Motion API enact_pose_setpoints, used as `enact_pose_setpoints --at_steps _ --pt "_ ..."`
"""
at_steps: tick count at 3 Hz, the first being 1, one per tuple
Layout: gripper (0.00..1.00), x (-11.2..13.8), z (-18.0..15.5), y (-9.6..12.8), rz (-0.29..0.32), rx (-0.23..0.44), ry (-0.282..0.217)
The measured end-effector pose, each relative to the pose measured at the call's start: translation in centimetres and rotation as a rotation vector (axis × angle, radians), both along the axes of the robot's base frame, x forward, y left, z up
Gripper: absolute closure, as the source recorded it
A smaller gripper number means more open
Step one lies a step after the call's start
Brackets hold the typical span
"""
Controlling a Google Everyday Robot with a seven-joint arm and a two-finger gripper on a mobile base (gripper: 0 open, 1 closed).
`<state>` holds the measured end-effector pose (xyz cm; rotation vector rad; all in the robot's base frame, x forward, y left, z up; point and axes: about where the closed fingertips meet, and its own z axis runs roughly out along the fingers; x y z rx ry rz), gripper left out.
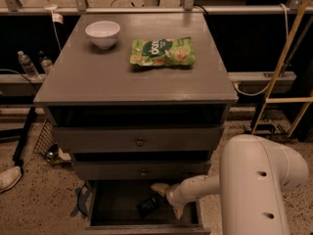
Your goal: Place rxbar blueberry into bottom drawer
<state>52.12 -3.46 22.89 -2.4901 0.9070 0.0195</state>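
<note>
You've got the small flat dark-wrapped rxbar blueberry (148, 205) lying in the grey cabinet's open bottom drawer (113, 204), just beside the white two-finger gripper (168, 199) at its 9 o'clock. Jaws are spread wide, empty. Bar's prob light, stiffish, slick wrapper; if regrasping, pinch across long edges.

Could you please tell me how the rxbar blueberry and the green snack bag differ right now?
The rxbar blueberry is small and dark; the green snack bag is larger and bright. The rxbar blueberry lies inside the open bottom drawer; the green snack bag lies on the cabinet top. The end effector, open, sits in the drawer right beside the bar, far from the bag. Both lie flat, ungripped.
</note>
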Motion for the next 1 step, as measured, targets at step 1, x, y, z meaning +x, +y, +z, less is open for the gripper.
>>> enact_pose_setpoints --at_steps 1 --pt "0.00 -0.04 1.32 -4.21 -0.089 -0.030 -0.027"
